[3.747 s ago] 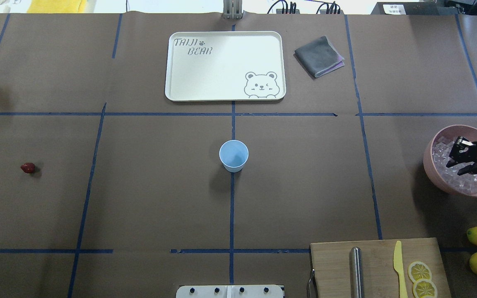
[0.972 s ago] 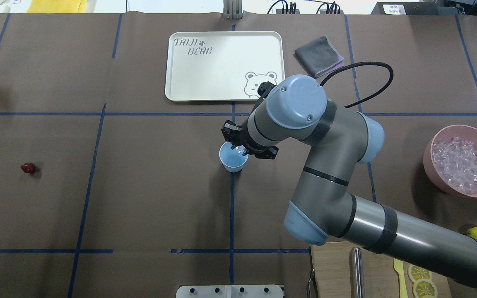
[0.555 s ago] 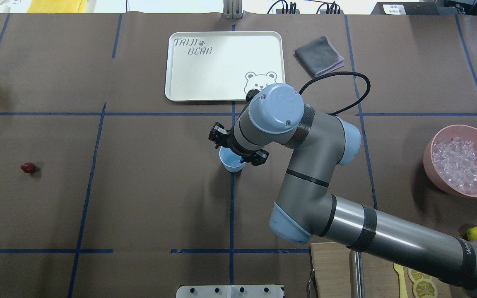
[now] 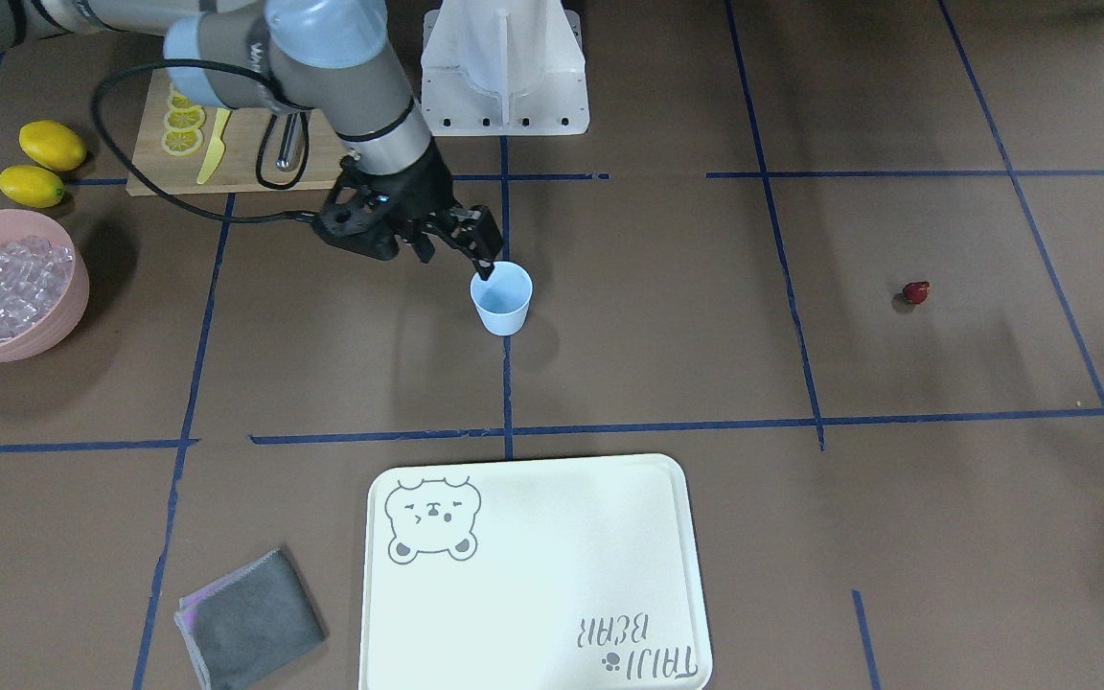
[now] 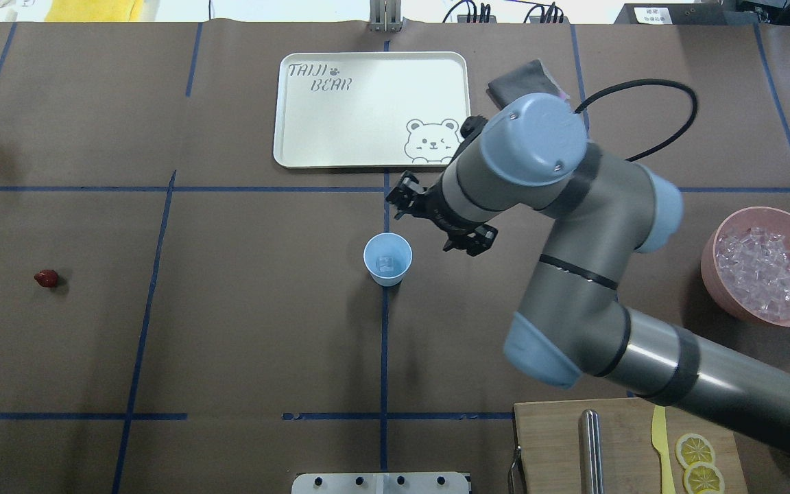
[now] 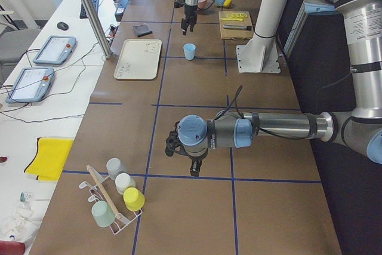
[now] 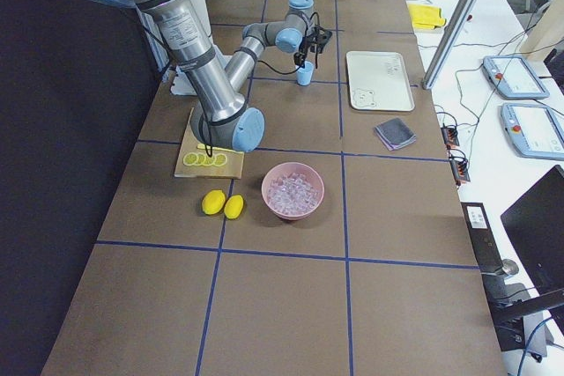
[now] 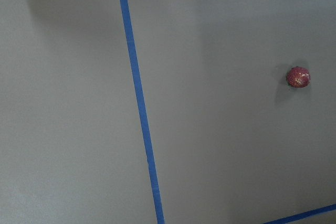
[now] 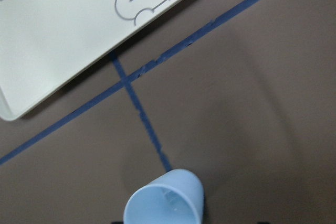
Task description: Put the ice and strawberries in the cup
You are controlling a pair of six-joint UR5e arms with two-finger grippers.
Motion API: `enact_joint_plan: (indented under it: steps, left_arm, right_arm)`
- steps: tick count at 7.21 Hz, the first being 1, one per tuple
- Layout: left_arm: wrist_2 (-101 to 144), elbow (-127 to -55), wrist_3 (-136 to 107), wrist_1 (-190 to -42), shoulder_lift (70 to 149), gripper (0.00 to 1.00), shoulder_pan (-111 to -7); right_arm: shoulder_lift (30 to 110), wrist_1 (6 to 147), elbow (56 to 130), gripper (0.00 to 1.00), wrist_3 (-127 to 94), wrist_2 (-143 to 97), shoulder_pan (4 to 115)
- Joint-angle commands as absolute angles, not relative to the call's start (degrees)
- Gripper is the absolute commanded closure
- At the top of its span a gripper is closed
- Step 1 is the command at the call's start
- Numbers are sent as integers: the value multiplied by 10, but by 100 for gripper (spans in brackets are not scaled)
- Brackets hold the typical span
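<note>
Table (image 5: 244, 329): brown paper all over, with blue tape lines making big squares.
Room: white desks with tablets run along one side of the table.
Cup (image 5: 387, 258): stands up in the middle, on a blue line; one ice cube (image 5: 386, 263) sits inside.
My right jaws (image 5: 439, 223): spread wide, holding nothing, just beside the cup.
My left jaws (image 6: 181, 158): far off at the table's end; they stand wide open.
Strawberry (image 5: 46, 278): alone on the brown paper, well apart from the cup.
Pink bowl (image 5: 719, 274): full of ice, well in from the table's edges.
Tray (image 5: 367, 110): white, with a bear picture.
Cloth (image 4: 247, 615): grey, folded, near the tray.
Board (image 4: 154, 172): wood, with lemon slices (image 4: 183, 117) and a yellow knife (image 4: 211, 146); two lemons (image 4: 42, 161) beside it.
In the way: nothing between strawberry and cup.
</note>
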State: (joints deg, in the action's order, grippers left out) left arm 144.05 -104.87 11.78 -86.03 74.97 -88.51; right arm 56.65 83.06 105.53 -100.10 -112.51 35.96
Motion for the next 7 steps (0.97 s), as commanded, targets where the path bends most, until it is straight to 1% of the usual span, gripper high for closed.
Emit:
enact_joint_plan:
  steps: [1, 3, 4, 7]
  left_arm:
    - [1441, -1046, 118, -860, 750, 0, -885]
    - [1441, -1044, 118, -860, 751, 0, -885]
    - [1441, -1044, 118, -860, 750, 0, -885]
    - [1441, -1044, 118, -860, 750, 0, -885]
  right_arm:
    - [690, 856, 1151, 15, -919, -1188, 444]
    - [826, 855, 1231, 16, -819, -1189, 478]
    - [878, 853, 1243, 16, -730, -1189, 495]
    - [967, 849, 1239, 16, -479, -1188, 556]
